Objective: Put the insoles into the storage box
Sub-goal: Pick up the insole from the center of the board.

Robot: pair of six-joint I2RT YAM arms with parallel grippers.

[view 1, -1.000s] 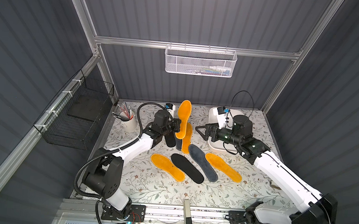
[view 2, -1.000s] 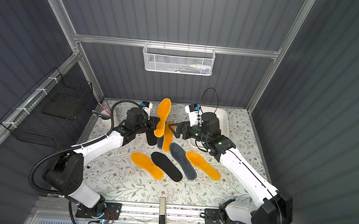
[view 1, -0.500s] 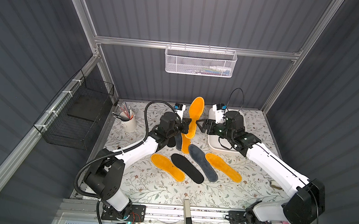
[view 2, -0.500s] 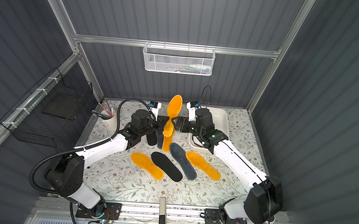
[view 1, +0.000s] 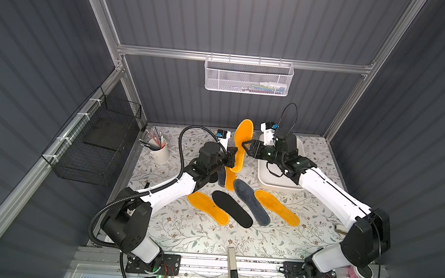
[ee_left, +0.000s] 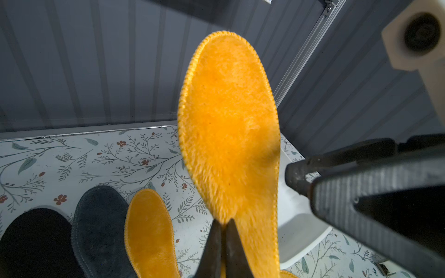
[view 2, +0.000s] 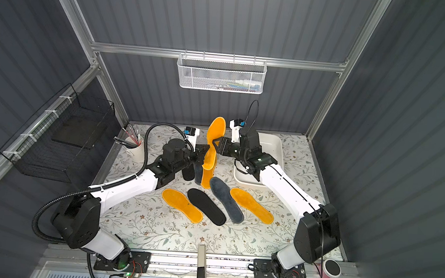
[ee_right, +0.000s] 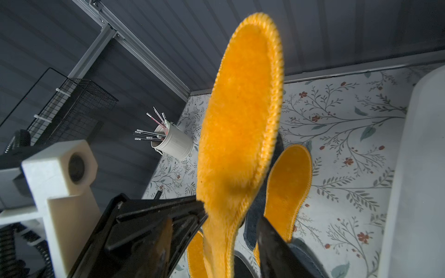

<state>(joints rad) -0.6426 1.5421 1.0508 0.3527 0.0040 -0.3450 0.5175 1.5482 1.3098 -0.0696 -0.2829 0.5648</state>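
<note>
An orange insole (view 1: 243,138) (view 2: 214,136) stands upright above the table, with my left gripper (view 1: 231,157) (ee_left: 222,223) shut on its lower part. My right gripper (view 1: 246,147) (ee_right: 216,221) straddles the same insole (ee_right: 240,120) from the other side, open, with a gap left at one finger. The white storage box (view 1: 278,181) (view 2: 273,141) lies under the right arm, and no insole shows in the part I can see. On the table lie other insoles: orange (view 1: 207,207), black (view 1: 231,208), dark grey (view 1: 250,202), orange (view 1: 275,210) and several more under the left gripper.
A white cup of pencils (view 1: 159,153) stands at the back left. A black wire basket (view 1: 97,145) hangs on the left wall and a white mesh basket (view 1: 248,77) on the back wall. A pink cup (view 2: 331,270) sits at the front right rail.
The left arm has carried the upright orange insole rightward. The right gripper has come in around it, and its jaws have narrowed.
</note>
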